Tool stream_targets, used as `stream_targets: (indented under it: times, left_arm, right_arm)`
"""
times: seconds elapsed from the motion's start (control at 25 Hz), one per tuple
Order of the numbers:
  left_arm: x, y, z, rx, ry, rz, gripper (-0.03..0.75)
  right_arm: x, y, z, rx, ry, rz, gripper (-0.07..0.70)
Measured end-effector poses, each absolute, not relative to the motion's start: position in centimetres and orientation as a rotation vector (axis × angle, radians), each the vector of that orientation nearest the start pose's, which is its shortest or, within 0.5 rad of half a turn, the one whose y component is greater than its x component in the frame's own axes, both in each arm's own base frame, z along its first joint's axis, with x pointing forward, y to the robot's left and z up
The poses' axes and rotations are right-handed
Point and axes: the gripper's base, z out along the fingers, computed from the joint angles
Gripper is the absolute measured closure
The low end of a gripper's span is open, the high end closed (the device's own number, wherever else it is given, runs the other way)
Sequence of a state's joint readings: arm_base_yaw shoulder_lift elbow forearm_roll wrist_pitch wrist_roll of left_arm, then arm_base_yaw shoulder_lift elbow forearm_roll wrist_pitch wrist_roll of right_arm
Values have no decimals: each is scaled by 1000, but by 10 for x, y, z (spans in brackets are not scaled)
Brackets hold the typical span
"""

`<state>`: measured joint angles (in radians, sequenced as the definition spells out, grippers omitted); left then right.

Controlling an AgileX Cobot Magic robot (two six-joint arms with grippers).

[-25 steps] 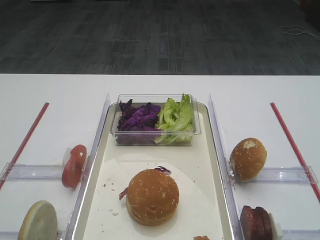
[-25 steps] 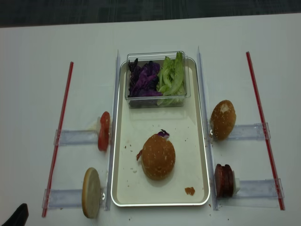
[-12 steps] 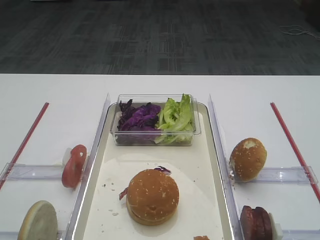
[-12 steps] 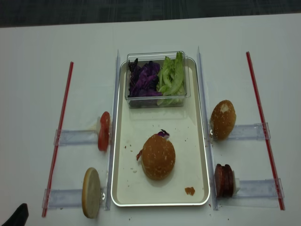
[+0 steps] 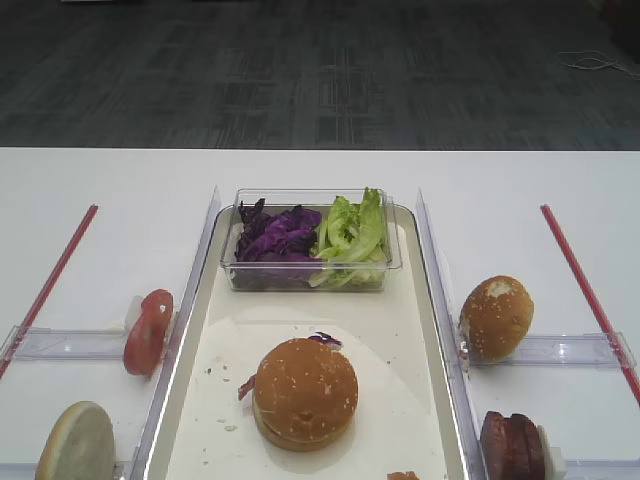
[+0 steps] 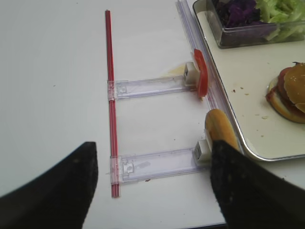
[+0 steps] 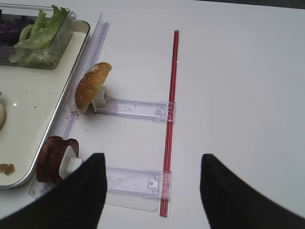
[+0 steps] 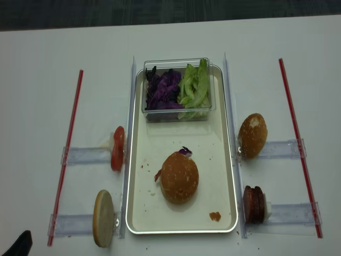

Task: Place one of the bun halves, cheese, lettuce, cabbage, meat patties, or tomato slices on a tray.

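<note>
Seen from the high front view: a sesame-topped bun half capping a stacked burger on the cream tray, purple cabbage and lettuce sharing a clear tub at the tray's far end, neither gripper in shot. From the right wrist: right gripper parked open and empty over bare table, dark fingers spread wide; ahead and to its left, a spare bun dome propped on edge in a clear holder, meat patties likewise upright just beyond the left finger, presumably racked that way to suit a pinch from above. From the left wrist: left gripper equally agape, grasping nothing; ahead and to its right, a tomato slice and a pale flat bun disc standing in their own holders against the tray's edge, a red strip marking the outer limit. From the overhead view: burger mid-tray, supplies flanking both long sides, a small crumb near the front rim; assembly apparently complete.
</note>
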<state>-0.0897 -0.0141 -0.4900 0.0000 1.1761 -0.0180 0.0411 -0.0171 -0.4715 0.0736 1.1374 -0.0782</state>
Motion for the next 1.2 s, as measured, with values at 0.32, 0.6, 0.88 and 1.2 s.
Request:
stream_targets:
  times: [0.32, 0.6, 0.88, 1.2]
  left_arm:
    - [-11, 1, 265, 77, 2155, -62, 249]
    - [-11, 1, 265, 77, 2155, -62, 249]
    - [-11, 1, 265, 77, 2155, -62, 249]
    - [-11, 1, 265, 77, 2155, -62, 249]
  right_arm:
    - [-8, 6, 263, -133, 2127, 68, 181]
    - [-8, 6, 263, -133, 2127, 68, 181]
    - [-8, 6, 263, -133, 2127, 68, 181]
    - [-8, 6, 263, -133, 2127, 68, 181]
